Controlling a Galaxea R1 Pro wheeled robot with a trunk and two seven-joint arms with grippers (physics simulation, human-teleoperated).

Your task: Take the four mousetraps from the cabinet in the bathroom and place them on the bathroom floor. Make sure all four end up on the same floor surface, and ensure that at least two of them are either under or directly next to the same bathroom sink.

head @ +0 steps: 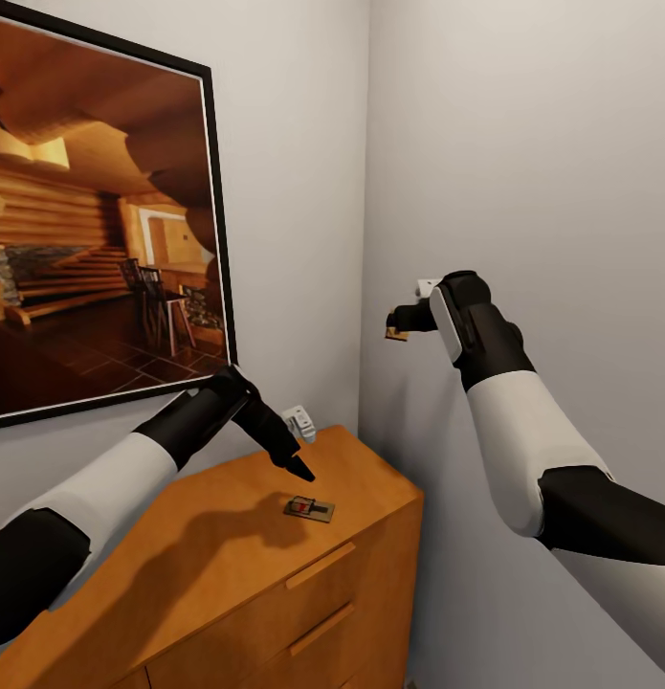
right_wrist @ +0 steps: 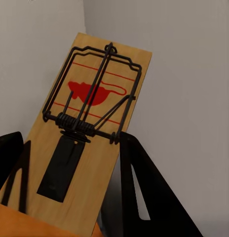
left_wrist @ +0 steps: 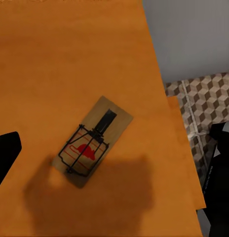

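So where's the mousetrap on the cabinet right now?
The mousetrap lies flat on the cabinet top near its front edge, just below the left tool in the head view.

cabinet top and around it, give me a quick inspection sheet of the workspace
surface: orange-brown cabinet top, in a room corner, two drawer handles on its front
job's things: one mousetrap lies flat on the cabinet top near its front edge; a second mousetrap is raised in the air near the wall
clutter: nothing seen on the cabinet top
grippers: left hand hovers just above the lying trap, not touching it, open or shut unclear; right hand is shut on the raised trap
cables: nothing seen
surroundings: large framed picture of a log interior on the wall; cube-pattern floor tiles beside the cabinet
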